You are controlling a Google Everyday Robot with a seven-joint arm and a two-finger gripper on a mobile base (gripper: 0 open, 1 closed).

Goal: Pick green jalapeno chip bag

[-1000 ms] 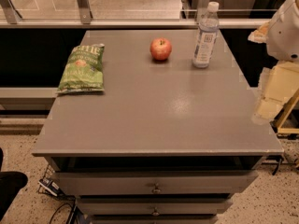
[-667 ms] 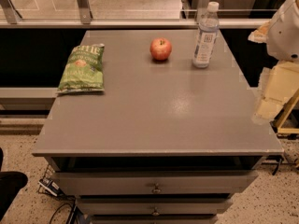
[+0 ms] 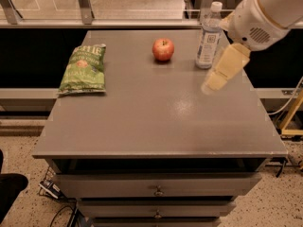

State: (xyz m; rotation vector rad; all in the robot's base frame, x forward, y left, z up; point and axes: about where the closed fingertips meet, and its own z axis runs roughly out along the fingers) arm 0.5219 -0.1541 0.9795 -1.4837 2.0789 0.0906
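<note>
Grey table [image 3: 156, 112]: my gripper [image 3: 215, 79] has swung in near the bottle [image 3: 208, 37].
Chip bag [image 3: 83, 69] untouched, well apart; my jaws are wide open.

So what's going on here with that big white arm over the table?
A robot arm is on the move, while the green jalapeno chip bag lies flat near the left edge of the table. Its gripper hovers over the right side, close to the upright water bottle and well away from the bag. An apple sits between them, at the back.
</note>
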